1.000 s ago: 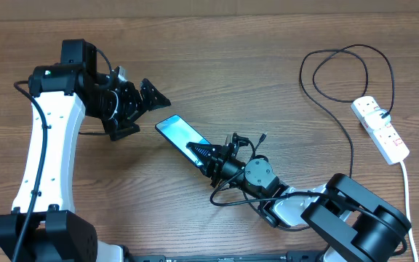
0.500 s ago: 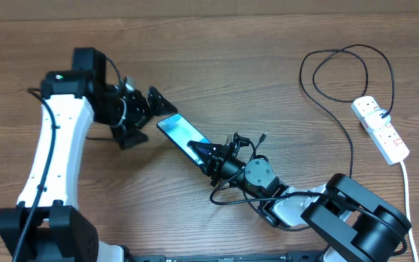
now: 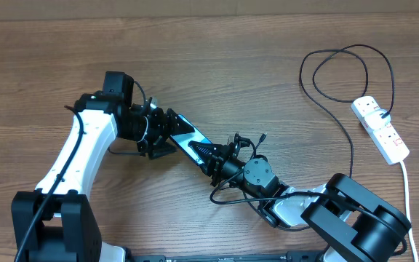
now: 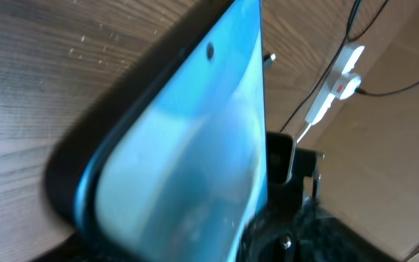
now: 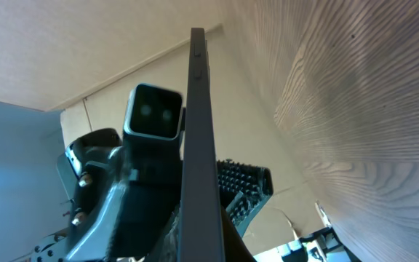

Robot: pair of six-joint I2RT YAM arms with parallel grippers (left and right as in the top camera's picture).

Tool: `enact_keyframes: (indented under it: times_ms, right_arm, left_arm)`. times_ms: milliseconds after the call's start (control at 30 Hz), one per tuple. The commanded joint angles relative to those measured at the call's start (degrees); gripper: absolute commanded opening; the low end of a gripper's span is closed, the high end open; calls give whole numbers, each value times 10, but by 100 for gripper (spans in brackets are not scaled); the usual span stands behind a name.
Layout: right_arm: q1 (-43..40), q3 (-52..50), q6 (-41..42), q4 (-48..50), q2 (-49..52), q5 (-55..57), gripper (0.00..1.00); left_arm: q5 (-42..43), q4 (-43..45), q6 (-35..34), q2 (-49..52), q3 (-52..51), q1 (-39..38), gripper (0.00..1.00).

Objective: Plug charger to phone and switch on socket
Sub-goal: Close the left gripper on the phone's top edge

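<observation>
The phone (image 3: 188, 132), with a blue-teal screen, is held slantwise above the table's middle. My right gripper (image 3: 204, 153) is shut on its lower right end; the right wrist view shows the phone (image 5: 197, 138) edge-on between the jaws. My left gripper (image 3: 166, 132) is open and straddles the upper left end, and the screen (image 4: 188, 160) fills the left wrist view. The charger cable (image 3: 344, 98) loops from the socket (image 3: 380, 129) at the far right down behind the right arm. A thin black end (image 3: 264, 136) shows beside the right wrist; I cannot tell if it is the plug tip.
A thick white cord (image 3: 406, 189) runs from the socket toward the front right edge. The socket (image 4: 337, 76) also shows far off in the left wrist view. The left arm's white link (image 3: 71, 160) crosses the left front of the table.
My left arm has swung right and down from the far left until its open jaws are around the phone's upper end. The right gripper and phone have stayed put.
</observation>
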Motion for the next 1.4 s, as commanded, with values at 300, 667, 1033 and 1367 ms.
enact_keyframes:
  times_ms: [300,667,1033,1367]
  right_arm:
    - [3,9,2,13,0,-14,4]
    - [3,9,2,12,0,-20,4]
    - [3,9,2,12,0,-20,10]
    - [3,9,2,12,0,-19,20]
  left_arm:
    - [-61,51,-69,-5,-9,-20,34]
    - [-61,91,-96,-5,-9,-38,4]
    - [-58,114,-172,-5,-9,-36,4]
    - [-54,177,-209,-5,-9,-36,4]
